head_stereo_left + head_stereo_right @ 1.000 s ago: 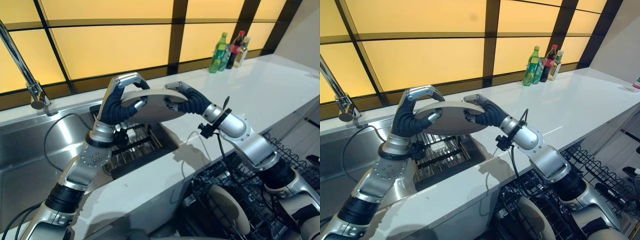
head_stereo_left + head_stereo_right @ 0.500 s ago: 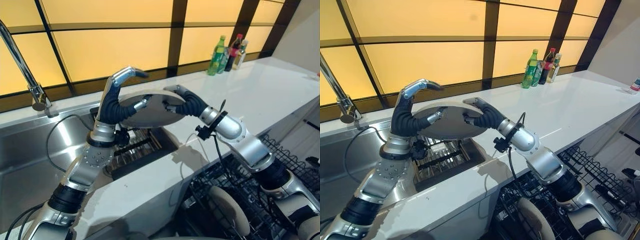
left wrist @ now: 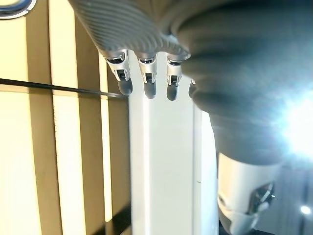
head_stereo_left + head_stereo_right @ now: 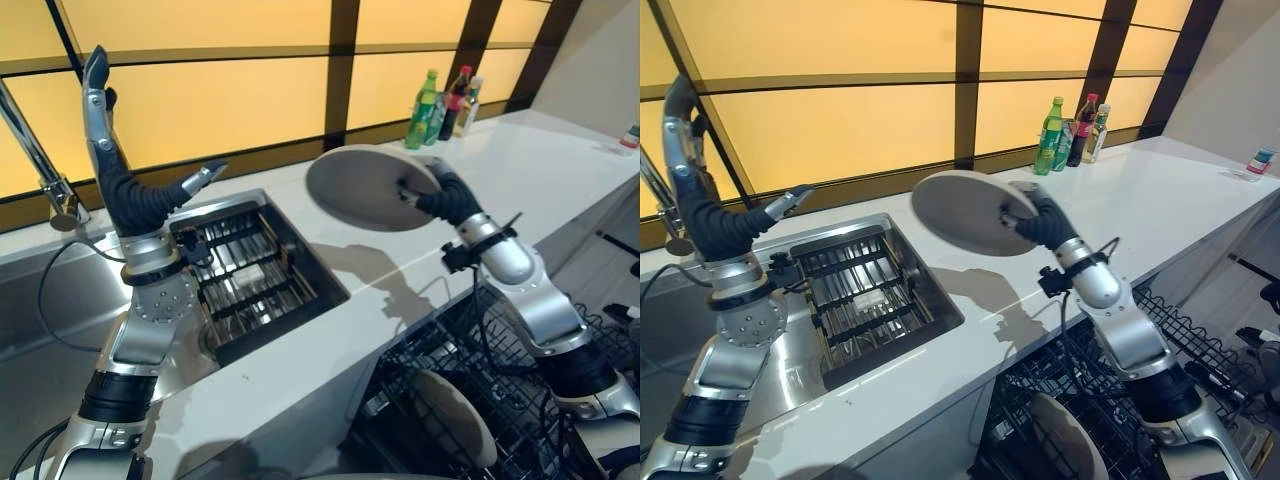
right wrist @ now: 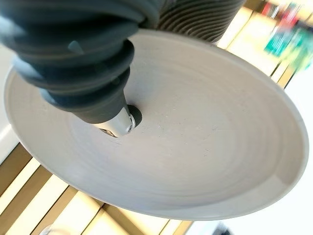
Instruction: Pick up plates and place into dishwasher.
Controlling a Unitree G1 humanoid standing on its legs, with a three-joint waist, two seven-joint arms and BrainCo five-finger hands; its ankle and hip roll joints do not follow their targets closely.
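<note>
the right hand's (image 4: 440,197) fingers were mostly hidden behind the grey plate (image 4: 365,187); its thumb (image 5: 117,120) pressed on the plate's upper face, so the hand was clamped on the rim. the plate hung tilted in the air over the white counter (image 4: 520,180), just right of the sink rack (image 4: 245,275), clear of both. the left hand (image 4: 125,190) was raised near the faucet (image 4: 40,160), fingers straight and spread, thumb out, holding nothing. one plate was held; a second plate (image 4: 455,415) stood on edge in the dishwasher rack (image 4: 470,380) below, partly cut off by the wires. three bottles (image 4: 445,100), it seemed, stood grouped at the counter's far end, overlapping.
</note>
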